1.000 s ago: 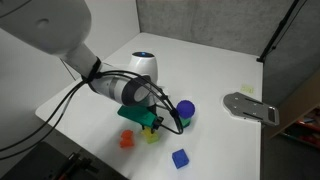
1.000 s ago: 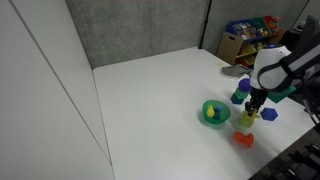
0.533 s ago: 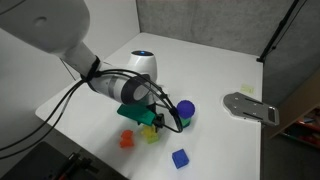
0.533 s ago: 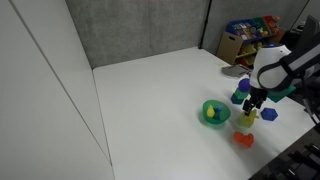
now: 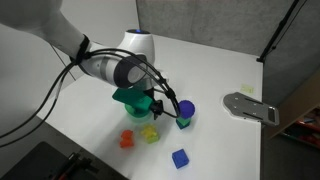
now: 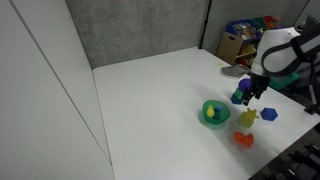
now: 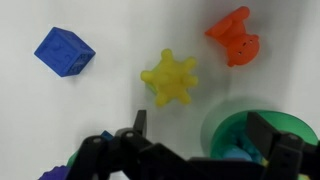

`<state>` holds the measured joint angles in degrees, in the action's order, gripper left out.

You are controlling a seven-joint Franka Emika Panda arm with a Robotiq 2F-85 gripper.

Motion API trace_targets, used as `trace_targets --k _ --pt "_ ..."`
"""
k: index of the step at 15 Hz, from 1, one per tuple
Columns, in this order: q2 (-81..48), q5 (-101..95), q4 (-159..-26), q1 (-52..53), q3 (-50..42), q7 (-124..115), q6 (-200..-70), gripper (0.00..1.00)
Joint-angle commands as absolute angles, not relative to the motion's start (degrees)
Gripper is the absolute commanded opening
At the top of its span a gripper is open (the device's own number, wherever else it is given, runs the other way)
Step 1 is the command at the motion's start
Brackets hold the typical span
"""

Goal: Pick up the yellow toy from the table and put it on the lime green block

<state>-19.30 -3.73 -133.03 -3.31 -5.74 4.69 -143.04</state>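
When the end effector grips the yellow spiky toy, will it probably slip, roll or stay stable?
The yellow spiky toy has rounded points all around, so a grip may land unevenly and twist it. It looks small, so probably light. Its points should keep it from rolling.

The green bowl [image 7: 228,124] is partly hidden behind the blurred tool [image 7: 200,130].

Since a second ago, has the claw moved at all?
Yes. In an exterior view the claw has risen off the yellow toy, which sits in the same spot beside the orange toy.
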Motion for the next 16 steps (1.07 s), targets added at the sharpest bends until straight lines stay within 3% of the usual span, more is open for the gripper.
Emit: trace_targets --k 1,16 --pt "-11.31 -1.91 -135.06 -3.72 -4.58 3.86 -138.43 1.0" --pt "19.84 -2.66 -137.24 -1.01 -0.48 -4.04 -114.15 1.0"
